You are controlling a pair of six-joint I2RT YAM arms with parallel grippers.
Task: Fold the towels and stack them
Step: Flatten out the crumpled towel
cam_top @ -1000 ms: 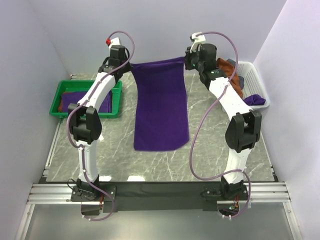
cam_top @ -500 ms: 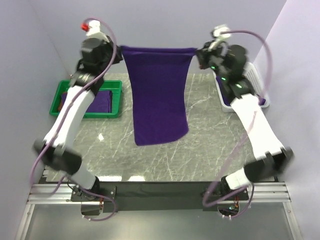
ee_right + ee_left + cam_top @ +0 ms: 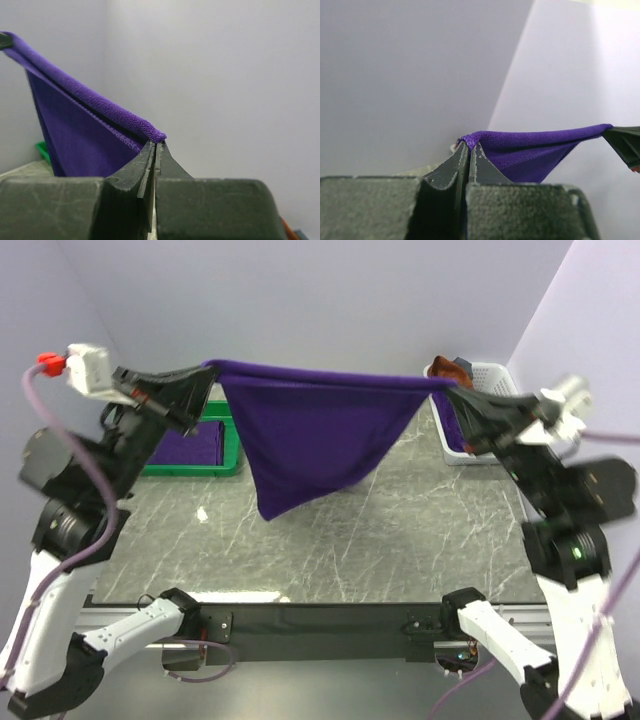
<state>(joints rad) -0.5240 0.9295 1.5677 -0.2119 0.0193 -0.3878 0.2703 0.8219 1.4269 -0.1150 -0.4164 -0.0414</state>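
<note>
Purple towel (image 3: 310,435) taut between raised fingers (image 3: 188,390)

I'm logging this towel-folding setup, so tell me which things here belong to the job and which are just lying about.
Job: purple towel stretched between the left gripper and right gripper; folded purple towel in the green tray; rust-brown towel in the white basket.
Lying about: small white scrap on the table.

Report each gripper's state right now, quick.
Left gripper: closed, holding one top corner of the purple towel.
Right gripper: closed, holding the towel's other top corner.
</note>
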